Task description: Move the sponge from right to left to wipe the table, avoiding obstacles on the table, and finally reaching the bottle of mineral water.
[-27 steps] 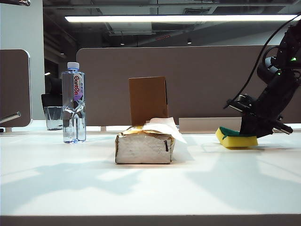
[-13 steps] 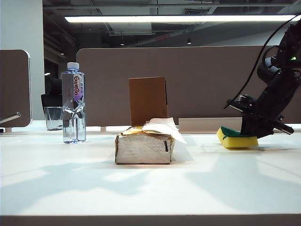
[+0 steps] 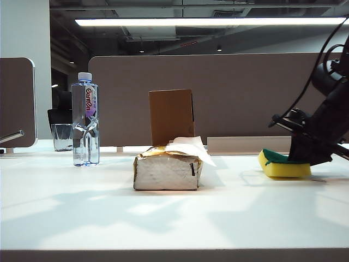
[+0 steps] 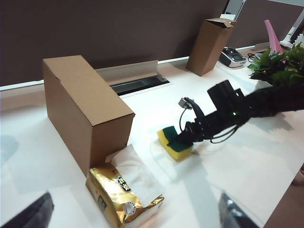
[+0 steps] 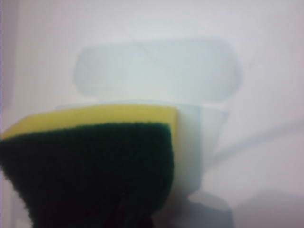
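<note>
**A:** Where's the sponge?

**B:** Lower right of the exterior view, flat on the desk, yellow foam down, green scouring side up. The right tool is pinching it on its right end, fingers pressed onto the green layer. In the right wrist view the sponge fills the lower left of the frame.

**A:** What's between it and the goal?

**B:** At the centre of the frame sits the tissue pack, with the cardboard box upright just behind it. The bottle of mineral water stands well apart at middle left, a glass cup beside it.

**A:** So how to wipe well?

**B:** I'd say keep the foam flat against the desk and slide leftward with steady pressure, then curve toward the camera around the near side of the tissue pack; the box blocks the far side. Give the loose tissue a wide berth, it would snag easily. Slow near the bottle, since a tall bottle likely tips.

**A:** The other arm?

**B:** The left tool hangs spread wide high up, to the left of the box and tissue pack, holding nothing; only its fingertips show at the bottom corners of its wrist view.
</note>
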{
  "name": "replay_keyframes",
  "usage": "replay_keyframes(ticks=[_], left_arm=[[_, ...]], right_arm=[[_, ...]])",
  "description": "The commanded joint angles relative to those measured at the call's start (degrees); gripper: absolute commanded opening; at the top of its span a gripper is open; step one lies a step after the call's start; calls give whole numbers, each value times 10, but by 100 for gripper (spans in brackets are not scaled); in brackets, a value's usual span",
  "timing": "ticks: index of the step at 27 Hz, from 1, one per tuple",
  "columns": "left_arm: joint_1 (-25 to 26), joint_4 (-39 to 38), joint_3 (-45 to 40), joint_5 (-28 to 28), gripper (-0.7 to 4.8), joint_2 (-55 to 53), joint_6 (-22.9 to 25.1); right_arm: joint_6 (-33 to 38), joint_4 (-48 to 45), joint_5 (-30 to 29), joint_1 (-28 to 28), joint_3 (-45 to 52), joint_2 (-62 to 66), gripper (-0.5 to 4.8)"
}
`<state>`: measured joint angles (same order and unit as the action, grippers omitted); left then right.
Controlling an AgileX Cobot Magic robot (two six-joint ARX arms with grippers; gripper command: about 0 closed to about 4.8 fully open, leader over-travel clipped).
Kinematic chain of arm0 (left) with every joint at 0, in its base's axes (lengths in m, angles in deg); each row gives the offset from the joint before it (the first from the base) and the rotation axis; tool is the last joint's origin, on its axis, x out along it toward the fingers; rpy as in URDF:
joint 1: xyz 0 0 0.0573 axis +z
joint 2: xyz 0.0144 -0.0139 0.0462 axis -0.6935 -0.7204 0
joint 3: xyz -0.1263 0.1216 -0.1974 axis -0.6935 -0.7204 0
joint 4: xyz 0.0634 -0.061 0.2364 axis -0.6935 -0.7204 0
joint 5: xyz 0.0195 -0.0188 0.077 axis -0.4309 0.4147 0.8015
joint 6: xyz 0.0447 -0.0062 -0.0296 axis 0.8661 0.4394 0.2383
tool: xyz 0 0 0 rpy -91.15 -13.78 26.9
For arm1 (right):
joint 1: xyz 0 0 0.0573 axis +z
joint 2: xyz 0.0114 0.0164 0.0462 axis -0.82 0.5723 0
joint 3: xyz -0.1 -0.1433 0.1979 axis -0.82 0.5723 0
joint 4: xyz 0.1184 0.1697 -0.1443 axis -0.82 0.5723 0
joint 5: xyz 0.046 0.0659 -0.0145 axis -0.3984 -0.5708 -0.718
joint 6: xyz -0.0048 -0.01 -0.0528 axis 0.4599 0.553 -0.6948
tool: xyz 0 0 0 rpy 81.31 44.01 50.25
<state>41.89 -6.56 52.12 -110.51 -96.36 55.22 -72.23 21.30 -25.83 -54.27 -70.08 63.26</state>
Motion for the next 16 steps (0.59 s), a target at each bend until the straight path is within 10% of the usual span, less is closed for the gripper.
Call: replay_keyframes(ticks=[1,16], left_arm=[[0,-2,4,-11,453,7,0],[0,-32,4,-13,453,64,0]], right_arm=[[11,60,29,1,58,-11,-9],[42,-20,27,7,257,-139,-9]])
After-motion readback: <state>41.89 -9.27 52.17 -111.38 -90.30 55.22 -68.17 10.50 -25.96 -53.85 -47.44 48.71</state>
